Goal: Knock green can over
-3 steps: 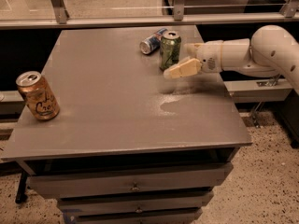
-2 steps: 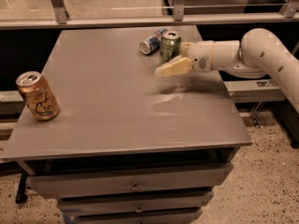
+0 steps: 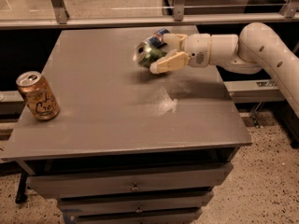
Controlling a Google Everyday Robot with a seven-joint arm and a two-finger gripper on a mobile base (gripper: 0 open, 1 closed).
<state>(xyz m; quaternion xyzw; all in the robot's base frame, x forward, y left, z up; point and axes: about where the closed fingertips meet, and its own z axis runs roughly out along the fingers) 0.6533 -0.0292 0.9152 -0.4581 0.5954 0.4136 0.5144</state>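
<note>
1. Camera view, layout: a flat-topped grey metal table with drawers beneath. An orange-gold aluminium drink can with script lettering stands upright at the table's near-left edge.
2. Task object: the green aluminium drink can with a mottled pattern sits toward the table's far side, right of centre. It is steeply tilted, its top leaning to the table's left, and smeared by motion. I read it as mid-fall.
3. A white arm reaches in over the table's right edge. The two-finger gripper is low over the table's far-right part, against the can's right flank. The jaws stand apart, the near beige finger alongside the can, so this is a push, not a clamp.
4. A sliver of a blue-and-silver can shows at the table's far edge, behind the gripper.
5. Progress: the shove looks delivered and the can is off vertical. It does not yet lie at rest on its side. What is left is for it to land and for the gripper to back off.
6. Against a second ago: the green can then stood upright with the gripper just to its right. The gripper has since swept left across the table's far side and carried the can over. The orange-gold can has not moved.
</note>
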